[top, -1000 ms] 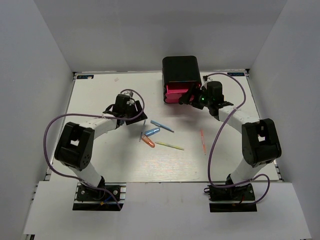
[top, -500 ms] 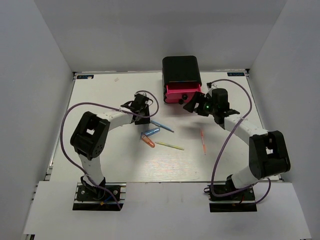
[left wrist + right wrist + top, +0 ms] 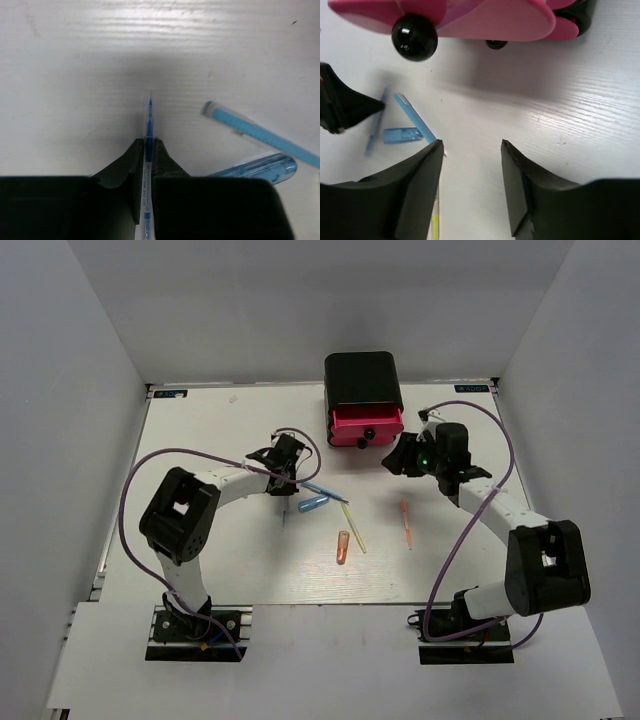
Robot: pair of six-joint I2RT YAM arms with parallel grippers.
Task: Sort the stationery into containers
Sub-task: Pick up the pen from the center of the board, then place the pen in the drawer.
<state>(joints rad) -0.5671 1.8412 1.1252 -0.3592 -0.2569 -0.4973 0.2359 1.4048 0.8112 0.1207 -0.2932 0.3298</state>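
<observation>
The containers are a black box with a pink drawer pulled out, its black knob showing in the right wrist view. My left gripper is shut on a thin blue pen lying on the table; in the top view it sits at mid-table. A light blue pen, a blue marker, a yellow-green pen, an orange marker and an orange pen lie loose. My right gripper stands open and empty, in front of the drawer and to its right.
The white table is walled by grey panels on three sides. Purple cables loop over both arms. The light blue pen and blue marker lie just right of my left gripper.
My left gripper has moved down and shut on the thin blue pen. The orange marker has shifted right and nearer, and the yellow-green pen has turned. My right gripper has drawn back from the drawer, its jaws narrower.
</observation>
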